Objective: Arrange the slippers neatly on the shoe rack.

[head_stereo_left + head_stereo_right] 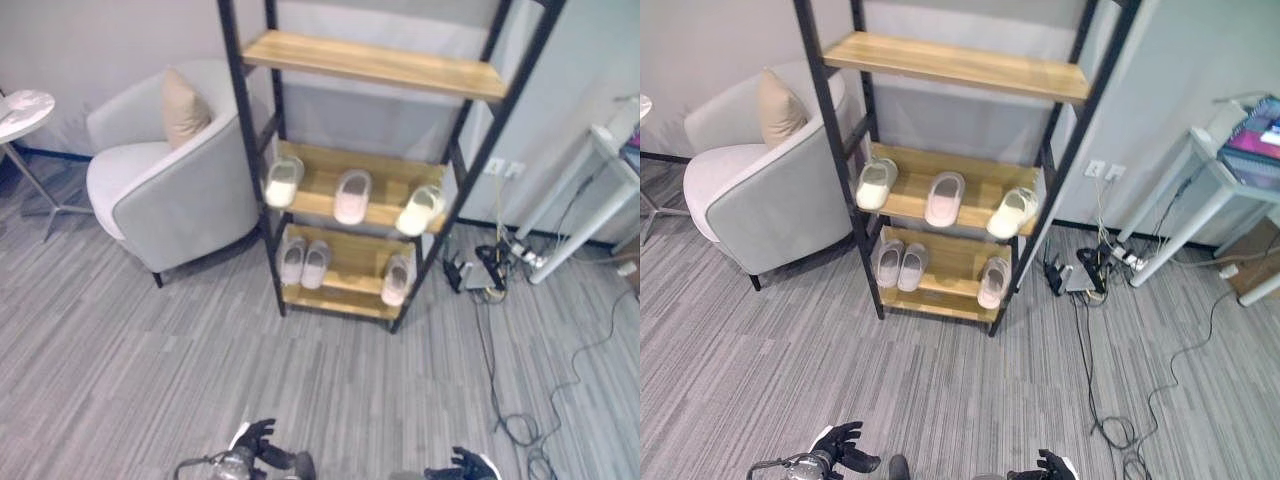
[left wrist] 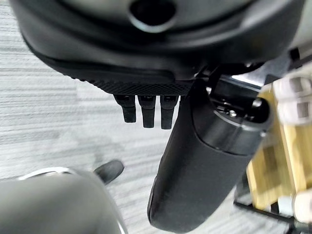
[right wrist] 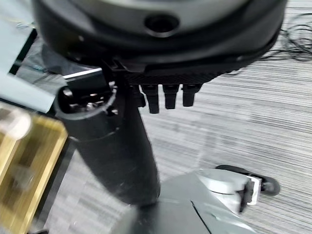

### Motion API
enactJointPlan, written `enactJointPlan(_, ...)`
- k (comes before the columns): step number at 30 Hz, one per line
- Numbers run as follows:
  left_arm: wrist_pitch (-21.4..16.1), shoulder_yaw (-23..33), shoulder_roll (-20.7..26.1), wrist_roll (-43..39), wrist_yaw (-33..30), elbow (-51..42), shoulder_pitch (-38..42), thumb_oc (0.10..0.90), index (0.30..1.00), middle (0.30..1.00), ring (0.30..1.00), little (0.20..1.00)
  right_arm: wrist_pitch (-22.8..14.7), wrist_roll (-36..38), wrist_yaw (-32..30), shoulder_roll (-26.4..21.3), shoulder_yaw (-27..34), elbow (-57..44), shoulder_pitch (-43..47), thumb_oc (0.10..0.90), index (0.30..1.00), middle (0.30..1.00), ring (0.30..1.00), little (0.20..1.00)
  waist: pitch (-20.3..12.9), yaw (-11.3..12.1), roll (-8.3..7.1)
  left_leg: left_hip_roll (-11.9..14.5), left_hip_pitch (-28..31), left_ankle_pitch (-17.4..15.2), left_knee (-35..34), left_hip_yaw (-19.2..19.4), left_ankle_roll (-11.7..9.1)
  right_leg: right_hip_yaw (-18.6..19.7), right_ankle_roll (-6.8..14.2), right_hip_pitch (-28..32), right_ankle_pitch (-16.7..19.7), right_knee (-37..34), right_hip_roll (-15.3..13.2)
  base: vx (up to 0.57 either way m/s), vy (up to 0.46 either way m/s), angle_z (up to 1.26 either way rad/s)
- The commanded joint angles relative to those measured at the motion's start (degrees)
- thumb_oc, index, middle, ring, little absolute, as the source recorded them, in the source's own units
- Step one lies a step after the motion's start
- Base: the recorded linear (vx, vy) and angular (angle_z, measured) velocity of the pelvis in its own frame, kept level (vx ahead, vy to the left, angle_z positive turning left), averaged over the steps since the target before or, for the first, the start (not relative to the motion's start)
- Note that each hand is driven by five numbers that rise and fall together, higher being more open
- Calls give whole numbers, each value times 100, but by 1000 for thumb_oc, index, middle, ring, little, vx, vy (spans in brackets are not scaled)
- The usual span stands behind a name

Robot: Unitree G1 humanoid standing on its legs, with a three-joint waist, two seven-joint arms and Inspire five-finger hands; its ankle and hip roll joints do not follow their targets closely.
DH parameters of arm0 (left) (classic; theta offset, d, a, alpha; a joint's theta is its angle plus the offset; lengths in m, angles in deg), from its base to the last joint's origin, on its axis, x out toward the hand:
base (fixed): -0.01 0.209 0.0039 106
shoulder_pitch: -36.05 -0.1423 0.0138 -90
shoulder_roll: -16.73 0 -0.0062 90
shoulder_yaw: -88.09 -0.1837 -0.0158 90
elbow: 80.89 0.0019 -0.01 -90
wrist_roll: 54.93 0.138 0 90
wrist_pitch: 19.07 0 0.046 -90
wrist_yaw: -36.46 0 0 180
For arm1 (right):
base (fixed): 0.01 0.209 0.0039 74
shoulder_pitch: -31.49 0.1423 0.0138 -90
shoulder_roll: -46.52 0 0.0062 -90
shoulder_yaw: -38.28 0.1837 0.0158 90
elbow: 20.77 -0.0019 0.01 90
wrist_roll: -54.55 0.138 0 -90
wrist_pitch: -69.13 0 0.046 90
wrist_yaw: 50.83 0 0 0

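Both hands, left hand [image 1: 262, 442] and right hand [image 1: 462, 465], low, fingers relaxed, empty, well short of slippers [image 1: 352, 196] scattered on shoe rack [image 1: 380, 65]; grey striped carpet [image 1: 150, 370], armchair [image 1: 175, 170] beside rack.

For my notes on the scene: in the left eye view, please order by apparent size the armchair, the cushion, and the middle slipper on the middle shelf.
1. armchair
2. cushion
3. middle slipper

The slipper sits nearer the camera than the cushion and looks smaller anyway.
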Motion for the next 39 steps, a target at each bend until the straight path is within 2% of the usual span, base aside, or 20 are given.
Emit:
enactJointPlan(1,-197,48,-122,20,58,-202,-111,800,900,900,900,900,-44,-16,75,-26,-131,-90,171,800,900,900,900,900,76,18,130,300,77,-753,631,-312,-210,-297,30,228,1169,-1456,299,218,-59,14)
enactJointPlan(3,-212,37,-141,42,75,-181,-110,800,900,900,900,900,-45,7,107,-40,-177,-119,209,800,900,900,900,900,63,-88,78,251,343,-926,504,-382,-239,-325,1,-29,1234,-2179,356,306,-80,14)
enactJointPlan(5,-248,15,-187,18,65,-176,-59,800,900,900,900,900,-33,36,140,-38,-239,-155,220,800,900,900,900,900,81,-304,28,184,768,-1134,322,-638,-307,-146,105,-523,1647,-3039,448,456,-102,-9)
enactJointPlan(7,-255,9,-187,12,58,-165,-40,800,900,900,900,900,-15,30,162,-50,-253,-144,209,800,900,900,900,900,104,-350,47,220,911,-1215,303,-677,-336,-189,131,-633,1754,-3117,433,332,-117,17)
enactJointPlan(8,-277,-65,-247,73,84,-138,-56,800,900,900,900,900,0,33,177,-61,-271,-115,108,800,900,900,900,900,35,-342,-6,195,977,-1377,407,-718,-383,-272,98,-375,1805,-3337,376,357,-180,41)
enactJointPlan(10,-264,-94,-269,115,91,-108,-66,800,900,900,900,900,-12,45,177,-59,-277,-103,62,800,900,900,900,900,-20,-378,4,248,1002,-1393,500,-759,-435,-179,25,-302,1785,-3295,454,246,-143,53)
enactJointPlan(11,-253,-110,-331,115,127,-86,-105,800,900,900,900,900,2,30,186,-90,-238,-47,-51,800,900,900,900,900,-130,-417,57,422,929,-1140,911,-683,-687,-245,-76,-94,1716,-3349,549,169,-110,64)
enactJointPlan(12,-252,-111,-334,115,127,-86,-108,800,900,900,900,900,2,30,186,-92,-238,-47,-53,800,900,900,900,900,-133,-426,66,433,915,-1154,935,-693,-694,-258,-80,-88,1719,-3359,556,213,-184,72)
enactJointPlan(14,-254,-173,-350,97,121,-105,-76,800,900,900,900,900,-25,116,154,-133,-217,-68,-60,800,900,900,900,900,-81,-446,7,649,328,-556,2217,-626,-996,-262,-268,195,1671,-3496,589,120,-192,47)
enactJointPlan(15,-237,-194,-348,79,115,-150,-29,800,900,900,900,900,-26,191,124,-170,-218,-127,-15,800,900,900,900,900,4,-385,-109,736,-104,-296,3036,-504,-1017,-252,-402,476,1585,-3683,599,100,-169,19)
enactJointPlan(19,-218,-202,-336,54,98,-171,17,800,900,900,900,900,-19,233,103,-202,-240,-147,17,800,900,900,900,900,73,-271,-189,783,-479,-391,3178,-421,-952,-209,-442,720,1498,-3789,593,124,-71,-21)
enactJointPlan(20,-216,-204,-337,70,92,-174,16,800,900,900,900,900,-27,253,98,-205,-242,-153,8,800,900,900,900,900,82,-228,-209,804,-577,-493,2889,-368,-910,-187,-423,817,1444,-3837,596,255,38,-41)
enactJointPlan(21,-233,-243,-325,87,61,-184,15,800,900,900,900,900,-57,270,74,-236,-240,-175,7,800,900,900,900,900,80,-135,-185,740,-726,-579,1946,-462,-878,-86,-356,982,1338,-3926,654,263,37,-27)
enactJointPlan(22,-233,-246,-329,87,60,-183,13,800,900,900,900,900,-57,270,74,-239,-239,-175,4,800,900,900,900,900,95,-128,-185,737,-687,-584,1923,-457,-877,-82,-353,1010,1328,-3931,652,313,85,-10)
enactJointPlan(23,-259,-265,-327,40,21,-202,29,800,900,900,900,900,-68,291,52,-240,-246,-177,13,800,900,900,900,900,101,-40,-111,631,-870,-359,1340,-740,-932,68,-345,1130,1240,-3968,732,136,50,7)
enactJointPlan(24,-259,-267,-329,39,20,-201,27,800,900,900,900,900,-67,291,52,-242,-246,-178,10,800,900,900,900,900,114,-39,-114,626,-837,-361,1320,-741,-932,67,-344,1156,1229,-3972,727,208,98,-11)
enactJointPlan(25,-270,-271,-334,-13,6,-199,19,800,900,900,900,900,-86,264,50,-243,-259,-204,16,800,900,900,900,900,106,-3,-40,572,-776,-306,1005,-979,-950,196,-344,1206,1149,-3928,806,87,48,-33)
enactJointPlan(30,-284,-224,-285,34,21,-168,-56,800,900,900,900,900,-56,148,125,-175,-278,-109,-55,800,900,900,900,900,-67,-26,11,520,-338,-316,546,-952,-847,315,-233,1246,1163,-3908,725,117,141,-48)
enactJointPlan(36,-357,-131,-190,-15,-31,-225,-60,800,900,900,900,900,-38,64,176,-76,-345,-67,72,800,900,900,900,900,-98,109,22,371,-93,-300,95,-875,-653,464,-55,1033,1263,-3791,559,-8,125,-29)
enactJointPlan(39,-457,-101,-46,-168,-77,-571,-17,800,900,900,900,900,-63,48,183,-17,-378,-104,192,800,900,900,900,900,7,200,110,385,-37,-183,-63,-703,-556,304,70,646,1217,-3096,504,-73,77,-49)
